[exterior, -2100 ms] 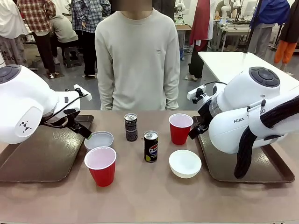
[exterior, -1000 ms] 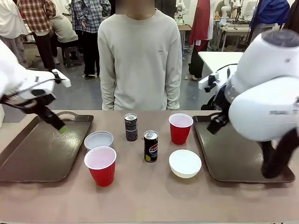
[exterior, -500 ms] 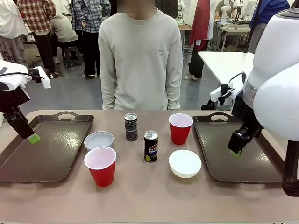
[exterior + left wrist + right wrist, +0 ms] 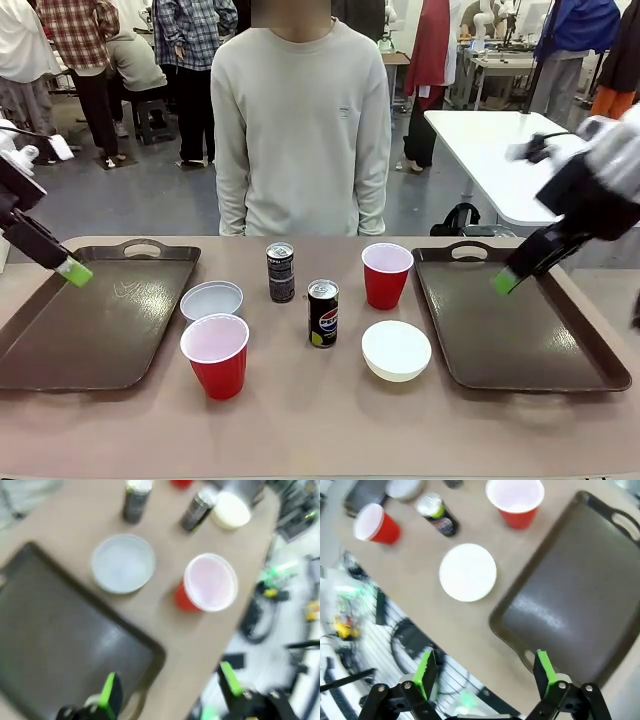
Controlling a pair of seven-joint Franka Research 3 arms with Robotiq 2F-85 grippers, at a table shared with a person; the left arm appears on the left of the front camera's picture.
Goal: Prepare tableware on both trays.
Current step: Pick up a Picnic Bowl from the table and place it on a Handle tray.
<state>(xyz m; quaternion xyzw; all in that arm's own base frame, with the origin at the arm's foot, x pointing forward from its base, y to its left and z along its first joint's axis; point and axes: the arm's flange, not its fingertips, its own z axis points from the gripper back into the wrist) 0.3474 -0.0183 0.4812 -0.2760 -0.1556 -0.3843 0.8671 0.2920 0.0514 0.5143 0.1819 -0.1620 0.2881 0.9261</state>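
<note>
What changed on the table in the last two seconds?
The left gripper pulled outward from beside the bowl to the left tray's outer edge, and the right gripper from beside the red cup to over the right tray. Both are open and empty. Everything else stayed put.

Left tray: along the table's left edge.
Right tray: along the right edge.
Left bowl: on the table, just beside the left tray.
Near cup: right in front of the left bowl.
Far can: right of the left bowl, nearer the far edge.
Near can: mid-table, just right of and before the far can.
Far cup: between the far can and the right tray.
Right bowl: before the far cup, beside the right tray.
</note>
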